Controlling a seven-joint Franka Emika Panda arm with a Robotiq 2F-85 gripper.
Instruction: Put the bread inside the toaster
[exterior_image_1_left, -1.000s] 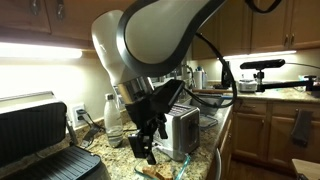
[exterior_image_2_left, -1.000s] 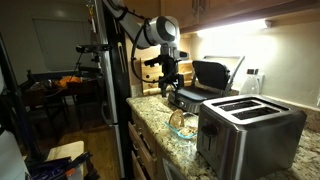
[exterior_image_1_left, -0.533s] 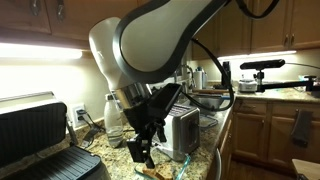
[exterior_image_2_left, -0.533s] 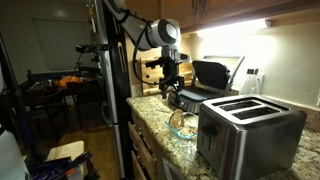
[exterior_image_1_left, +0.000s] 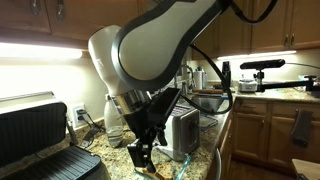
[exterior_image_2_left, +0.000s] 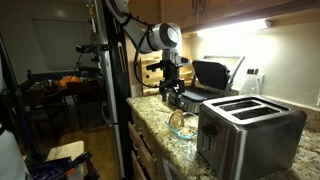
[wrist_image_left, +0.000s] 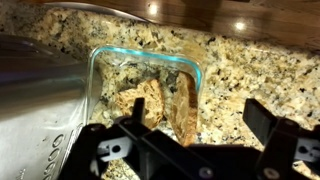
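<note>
Since the earlier frame the arm has been lowered a little, and the gripper (exterior_image_1_left: 141, 155) is brought nearer the counter (wrist_image_left: 250, 62). Its jaws are spread wide, with nothing held between them. In the wrist view the bread (wrist_image_left: 186, 100) is seen as tan slices with darker crust, one on edge and the other lying flat inside a clear glass dish (wrist_image_left: 98, 62) directly under the gripper. The slices are enclosed by the dish's walls. The dish is set on speckled granite, just beside the brushed-steel toaster (wrist_image_left: 35, 95). A black contact grill (exterior_image_1_left: 35, 135) is placed farther along the counter.
</note>
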